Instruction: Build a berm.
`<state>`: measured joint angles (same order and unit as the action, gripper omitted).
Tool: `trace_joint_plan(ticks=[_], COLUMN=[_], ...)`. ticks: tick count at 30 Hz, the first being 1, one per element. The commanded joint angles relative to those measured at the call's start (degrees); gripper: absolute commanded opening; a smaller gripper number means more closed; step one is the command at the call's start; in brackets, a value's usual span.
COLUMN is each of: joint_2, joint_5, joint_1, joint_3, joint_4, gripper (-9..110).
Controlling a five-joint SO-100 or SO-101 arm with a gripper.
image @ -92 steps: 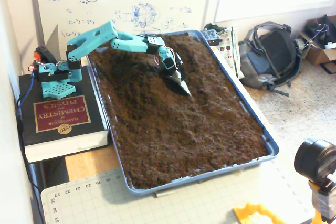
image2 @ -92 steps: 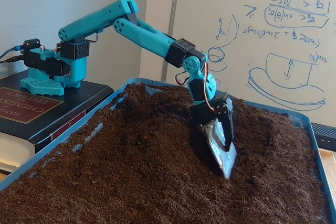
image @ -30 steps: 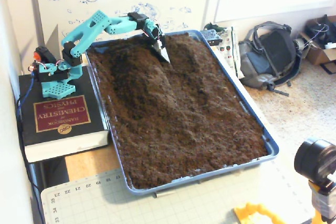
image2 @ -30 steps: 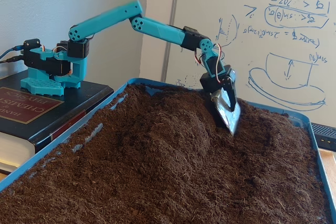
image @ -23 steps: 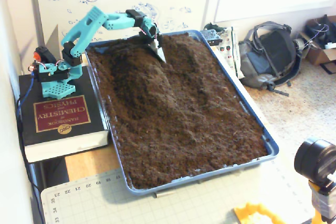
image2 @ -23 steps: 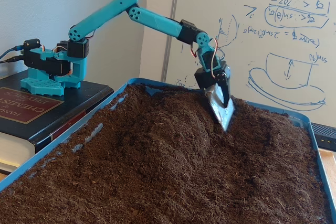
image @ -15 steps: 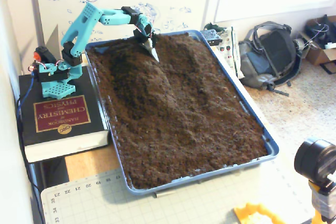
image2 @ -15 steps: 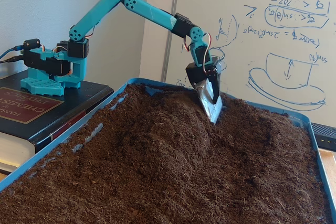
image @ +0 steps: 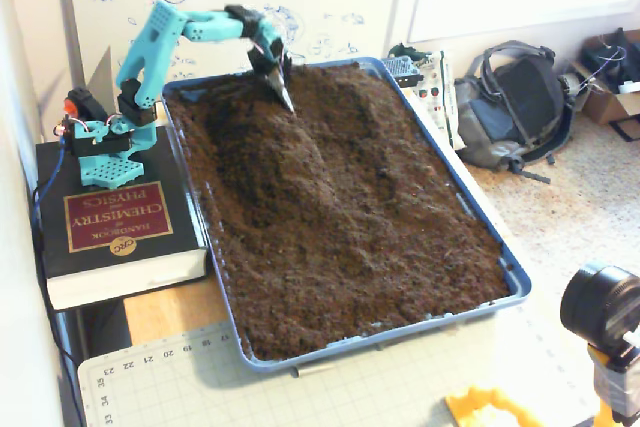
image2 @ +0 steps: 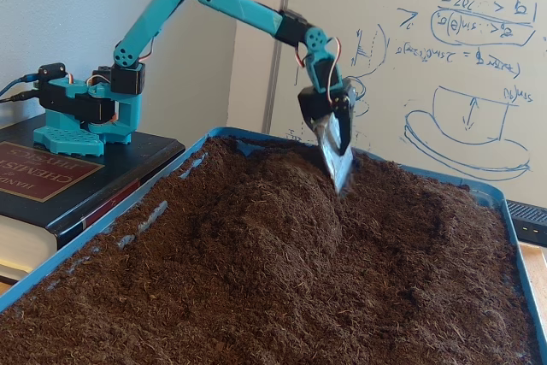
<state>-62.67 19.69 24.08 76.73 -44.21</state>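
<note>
1. Brown, loose and crumbly, the berm (image: 275, 172) is a low ridge of soil lying in the left half of the blue tray (image: 515, 277) as a fixed view from above shows it, and in the other fixed view it rises as a rounded hump (image2: 273, 211) in the middle of the bed.

2. Its long axis runs from the far end of the tray, near the whiteboard (image2: 444, 57), toward the near end — roughly parallel to the tray's long sides, with a shallow trough just to its right in the view from above.

3. Soil like this likely handles as light, soft and dry: it cannot be pinched or lifted whole, and it slumps if undercut. I judge it best worked by pushing or scraping along the flanks, heaping material up toward the crest.

4. The teal arm's gripper (image2: 338, 164) hangs blade-down just above the far end of the ridge; its metal-faced scoop tip (image: 284, 95) looks clear of the soil or barely touching.

5. Whether the jaws stand apart or together, I cannot tell — they read as one blade.
</note>
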Motion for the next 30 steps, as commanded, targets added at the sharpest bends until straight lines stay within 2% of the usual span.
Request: trace_joint_plan(ticks=[1, 5, 13, 17, 22, 26, 30], joint_2=[-17.9, -28.5, -43.7, -51.9, -66.7, -75.4, -79.6], joint_5=[-0.4, -0.4, -3.0, -8.0, -16.1, -23.2, -25.9], joint_1=[-1.2, -2.5, -1.9, -3.7, -9.9, -16.3, -20.0], joint_3=[-0.3, 3.4, 24.6, 37.1, 56.1, 72.3, 83.1], joint_4=[-0.4, -6.2, -38.3, -45.4, -38.5, -23.2, -6.7], gripper=[0, 0, 0, 0, 0, 0, 0])
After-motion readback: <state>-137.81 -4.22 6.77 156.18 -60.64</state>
